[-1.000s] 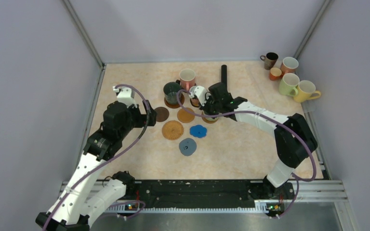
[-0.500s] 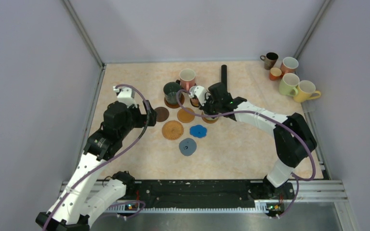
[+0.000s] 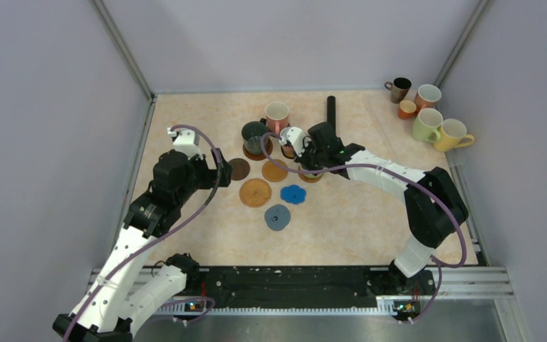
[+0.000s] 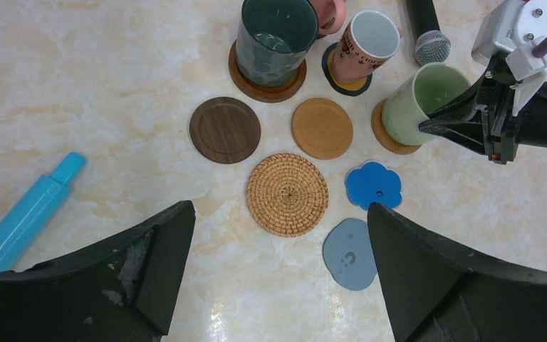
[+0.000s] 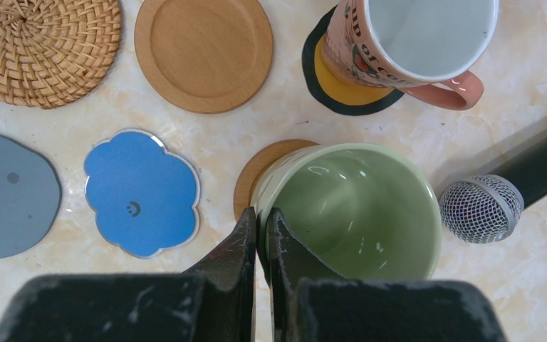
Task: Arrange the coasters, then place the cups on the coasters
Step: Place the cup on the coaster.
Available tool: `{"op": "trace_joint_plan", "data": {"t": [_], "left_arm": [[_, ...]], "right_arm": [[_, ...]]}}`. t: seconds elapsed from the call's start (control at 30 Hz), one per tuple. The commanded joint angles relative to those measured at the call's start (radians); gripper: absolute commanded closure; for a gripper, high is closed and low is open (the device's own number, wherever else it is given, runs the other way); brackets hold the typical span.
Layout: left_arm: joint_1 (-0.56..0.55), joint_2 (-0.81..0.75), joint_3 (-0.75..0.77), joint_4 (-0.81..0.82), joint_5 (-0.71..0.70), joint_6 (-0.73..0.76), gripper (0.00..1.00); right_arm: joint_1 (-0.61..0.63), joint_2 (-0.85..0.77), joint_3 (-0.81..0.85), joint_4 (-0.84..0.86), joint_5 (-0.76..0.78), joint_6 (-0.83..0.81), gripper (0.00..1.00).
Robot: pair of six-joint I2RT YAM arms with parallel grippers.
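Note:
My right gripper [image 5: 263, 217] is shut on the near rim of a pale green cup [image 5: 356, 214], one finger inside and one outside. That cup stands on a tan coaster [image 5: 260, 167]. A pink-handled cup [image 5: 417, 43] sits on a black-and-orange coaster [image 5: 335, 89], and a dark green cup [image 4: 278, 35] on a brown coaster [image 4: 267, 78]. Bare coasters lie nearby: dark brown [image 4: 224, 130], tan [image 4: 321, 127], woven [image 4: 287, 194], blue flower-shaped [image 4: 374, 184], grey-blue [image 4: 349, 244]. My left gripper [image 4: 279, 208] hangs open above them, holding nothing.
A black microphone [image 3: 332, 110] lies behind the right gripper [image 3: 306, 162]. Several more cups stand at the back right corner: dark brown [image 3: 400, 88], pink [image 3: 427, 95], small orange [image 3: 407, 108], pale green [image 3: 426, 124], yellow [image 3: 453, 134]. A blue rolling pin lies left.

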Motion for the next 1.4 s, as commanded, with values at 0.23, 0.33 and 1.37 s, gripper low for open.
{"op": "trace_joint_plan", "data": {"t": [0.23, 0.33, 1.37], "left_arm": [[0.004, 0.001, -0.004, 0.036, 0.009, -0.002, 0.04], [0.003, 0.001, -0.005, 0.035, 0.009, -0.002, 0.04], [0.006, 0.004, -0.007, 0.037, 0.019, -0.004, 0.04]], "right_arm": [[0.003, -0.026, 0.045, 0.051, -0.008, -0.009, 1.0], [0.003, -0.027, 0.043, 0.049, -0.008, -0.008, 1.0], [0.003, -0.063, 0.043, 0.028, -0.018, 0.001, 1.0]]}}
